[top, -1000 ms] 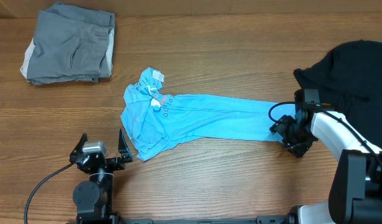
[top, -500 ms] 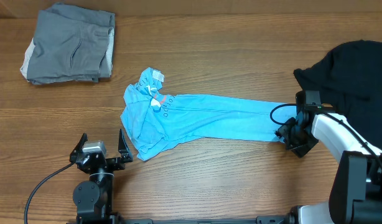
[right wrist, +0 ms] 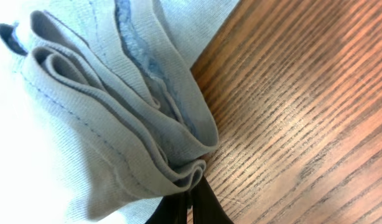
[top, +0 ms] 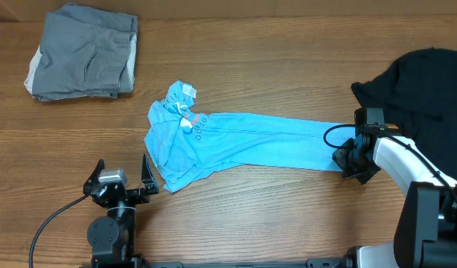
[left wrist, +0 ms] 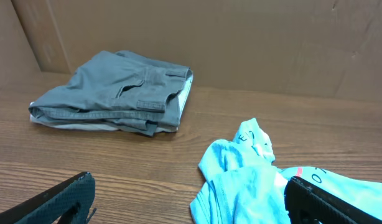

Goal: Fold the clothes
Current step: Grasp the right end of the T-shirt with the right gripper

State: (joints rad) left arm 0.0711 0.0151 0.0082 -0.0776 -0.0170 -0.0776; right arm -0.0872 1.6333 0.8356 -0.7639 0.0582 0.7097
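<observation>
Right gripper (top: 347, 158) clamped on right end of blue T-shirt (top: 243, 141), laid out mid-desk (top: 273, 59). Left gripper (top: 123, 176) wide apart, empty, near left. Shirt lettering bunched up; only "E", "O" legible. Black T-shirt (top: 422, 85) far right.

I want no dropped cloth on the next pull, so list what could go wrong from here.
The right jaws pinch only the edge of several bunched layers of the light blue T-shirt; a pull may slip some free.
The shirt lies bunched into a long strip, so dragging may keep it rumpled.
The black T-shirt sits close behind the right arm; a backward swing could snag it.
</observation>
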